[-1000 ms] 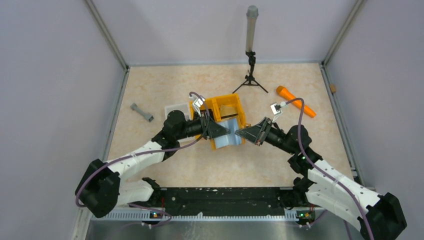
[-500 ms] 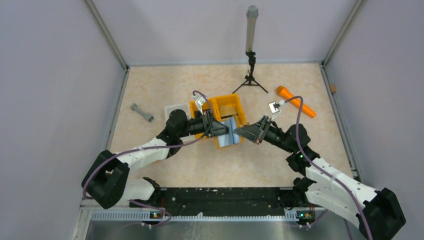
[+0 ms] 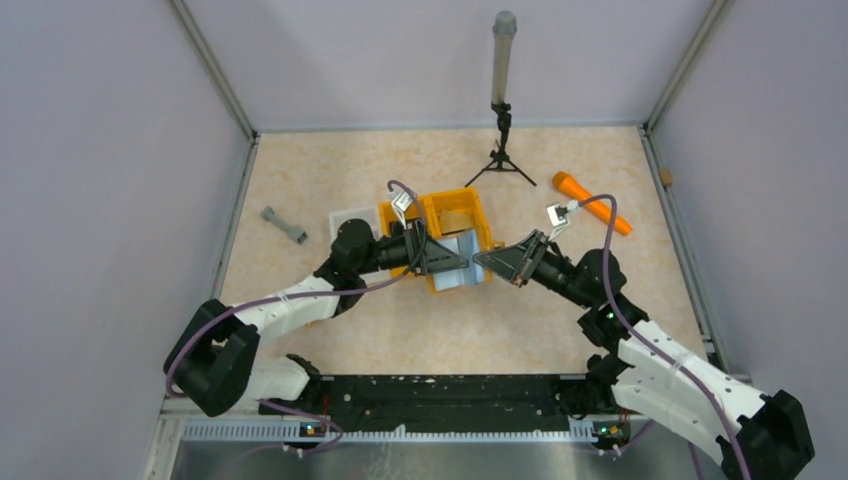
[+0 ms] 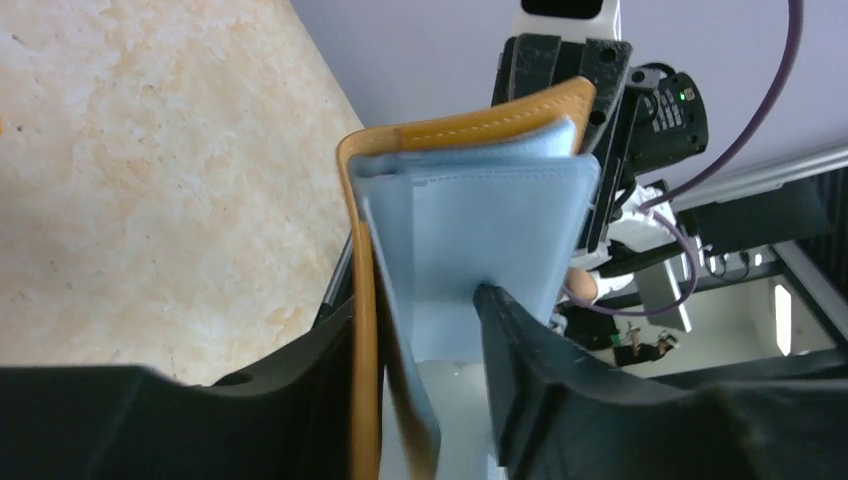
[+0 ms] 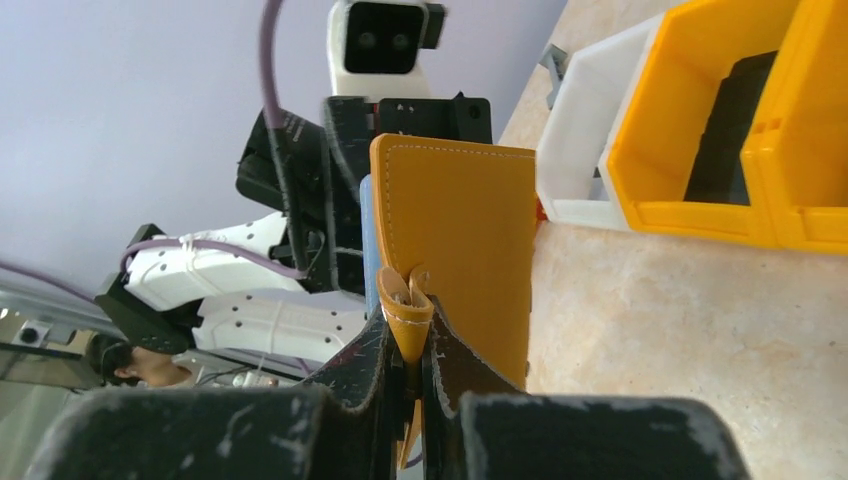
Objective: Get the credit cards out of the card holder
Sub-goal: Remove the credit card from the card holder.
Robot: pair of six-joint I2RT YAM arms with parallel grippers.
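The card holder [image 3: 461, 263], tan outside and pale blue inside, hangs open between both grippers just in front of the orange bins. My left gripper [image 3: 446, 262] is part open around one flap: in the left wrist view [image 4: 418, 312] one finger lies on the tan cover and the other on the blue lining of the card holder [image 4: 480, 215]. My right gripper [image 3: 483, 264] is shut on a curled tan edge, seen in the right wrist view [image 5: 410, 318] below the card holder's tan face [image 5: 460, 225]. No credit card shows clearly in any view.
Two joined orange bins [image 3: 448, 212] stand right behind the holder, with a white bin [image 3: 350, 218] at their left. A grey dumbbell-shaped piece [image 3: 284, 225] lies far left, an orange stick [image 3: 592, 202] far right, and a tripod post [image 3: 500, 120] at the back.
Both grippers have held the holder nearly still. The left gripper has barely shifted; the holder looks about the same from above.
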